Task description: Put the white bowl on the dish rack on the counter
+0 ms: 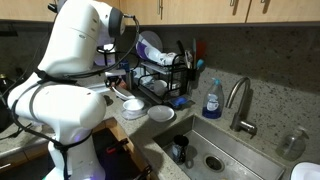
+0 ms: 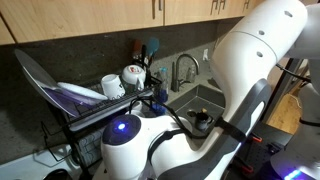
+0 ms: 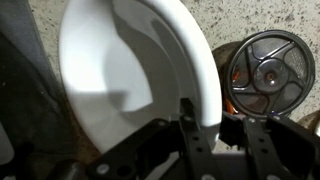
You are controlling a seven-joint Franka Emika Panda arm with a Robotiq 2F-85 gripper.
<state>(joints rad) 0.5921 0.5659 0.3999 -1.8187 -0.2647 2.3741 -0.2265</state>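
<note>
White bowl (image 3: 120,70) is already in the claw's keeping: in the wrist view the gripper (image 3: 212,128) is closed right down on the bowl's rim, one finger inside the wall and the other outside it. The bowl fills that view, tipped on edge, with speckled counter (image 3: 260,15) behind it and a dark round spoked object (image 3: 265,65) just beside its rim. No wire of the dish rack (image 1: 165,75) shows around it, so I judge it is off the rack and over the counter. Whether it touches the stone I cannot tell, though exterior view 1 shows the claw near the rack. Two shallow white dishes (image 1: 150,111) sit at the rack's foot. Still to do, I judge: level the bowl, set it down and release it.
</note>
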